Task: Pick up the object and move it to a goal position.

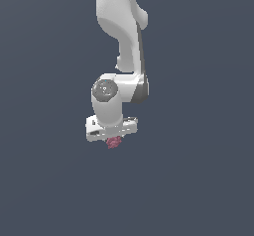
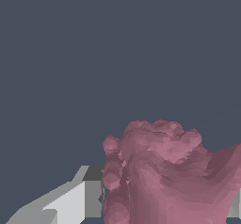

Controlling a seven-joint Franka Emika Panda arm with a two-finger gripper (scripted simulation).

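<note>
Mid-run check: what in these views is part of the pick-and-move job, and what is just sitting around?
Part of the job:
- pink lumpy object, sitting between the fingers directly under the hand
- gripper, one finger pressed against the object's side in the wrist view

Just lying about:
- nothing else shows; only the plain dark grey background. No goal marker is visible.

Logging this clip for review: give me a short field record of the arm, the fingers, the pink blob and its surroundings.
arm: white Panda, reaching down from the top of the exterior view
gripper: pointing down
fingers: one grey finger pressed against the blob's side, the other only showing at the frame edge
blob: pink, lumpy, sits between the fingers just under the hand
grasp: appears held
background: plain dark grey, no goal marker visible
</note>
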